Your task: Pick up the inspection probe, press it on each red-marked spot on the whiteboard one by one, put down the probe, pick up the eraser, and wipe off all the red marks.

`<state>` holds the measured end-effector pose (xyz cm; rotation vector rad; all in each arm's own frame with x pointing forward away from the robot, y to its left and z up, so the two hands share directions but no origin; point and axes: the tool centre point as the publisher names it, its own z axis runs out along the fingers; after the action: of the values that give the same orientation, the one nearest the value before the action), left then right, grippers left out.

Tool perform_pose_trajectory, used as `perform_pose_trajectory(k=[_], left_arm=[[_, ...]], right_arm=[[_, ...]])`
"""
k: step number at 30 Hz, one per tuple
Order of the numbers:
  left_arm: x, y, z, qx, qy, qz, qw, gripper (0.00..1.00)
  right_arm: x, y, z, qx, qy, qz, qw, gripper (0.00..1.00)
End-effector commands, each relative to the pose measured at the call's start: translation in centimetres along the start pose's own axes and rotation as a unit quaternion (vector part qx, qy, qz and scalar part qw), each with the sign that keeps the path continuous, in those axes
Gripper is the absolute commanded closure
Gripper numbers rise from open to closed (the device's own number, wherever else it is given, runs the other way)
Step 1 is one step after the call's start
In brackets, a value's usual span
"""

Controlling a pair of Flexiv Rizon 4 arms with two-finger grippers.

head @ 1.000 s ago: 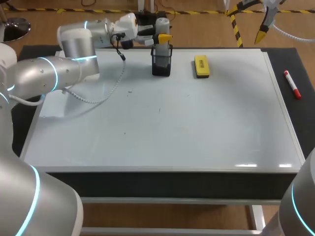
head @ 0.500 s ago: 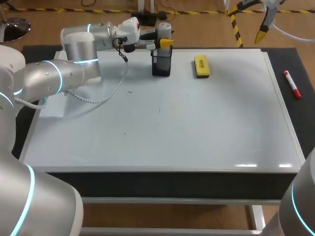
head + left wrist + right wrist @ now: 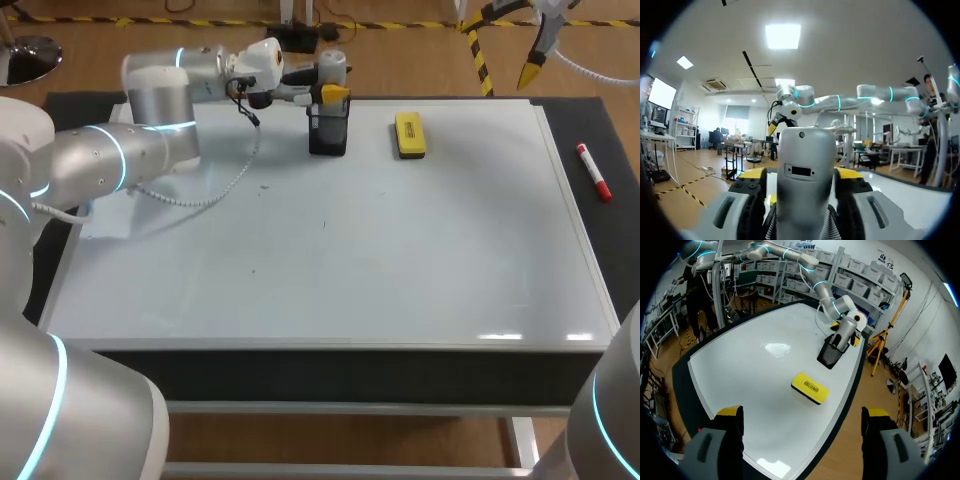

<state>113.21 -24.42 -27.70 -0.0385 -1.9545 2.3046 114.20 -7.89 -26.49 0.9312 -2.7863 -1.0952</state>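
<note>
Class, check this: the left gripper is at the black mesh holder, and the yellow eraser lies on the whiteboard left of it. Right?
No: the head view shows the yellow eraser on the whiteboard right of the black mesh holder, not left. The left gripper is at the holder.

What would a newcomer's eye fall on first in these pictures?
First, the left gripper at the far edge of the large white whiteboard, its jaws opening around the grey cylindrical probe, which stands in the black mesh holder. Next, the yellow rectangular eraser, lying on the board to the right of the holder.
</note>
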Motion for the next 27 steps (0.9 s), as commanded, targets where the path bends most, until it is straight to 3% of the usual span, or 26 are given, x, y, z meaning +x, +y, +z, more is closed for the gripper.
perform_pose_trajectory(k=[1,10,18,27], left_arm=[[0.0,-0.8,0.0,-0.022,0.005,-0.002,1.000,0.00],[1.1,-2.1,-1.1,-0.102,-0.038,0.001,0.994,0.00],[2.9,-3.4,-3.6,-0.210,-0.119,0.007,0.970,0.00],[6.1,-5.0,-6.3,-0.247,-0.170,0.021,0.954,0.00]], right_arm=[[-0.2,-0.1,-0.2,0.000,0.004,0.000,1.000,0.00],[-0.2,-0.1,-0.2,0.000,0.004,0.000,1.000,0.00],[-0.2,-0.1,-0.2,0.000,0.004,0.000,1.000,0.00],[-0.2,-0.1,-0.2,0.000,0.004,0.000,1.000,0.00]])
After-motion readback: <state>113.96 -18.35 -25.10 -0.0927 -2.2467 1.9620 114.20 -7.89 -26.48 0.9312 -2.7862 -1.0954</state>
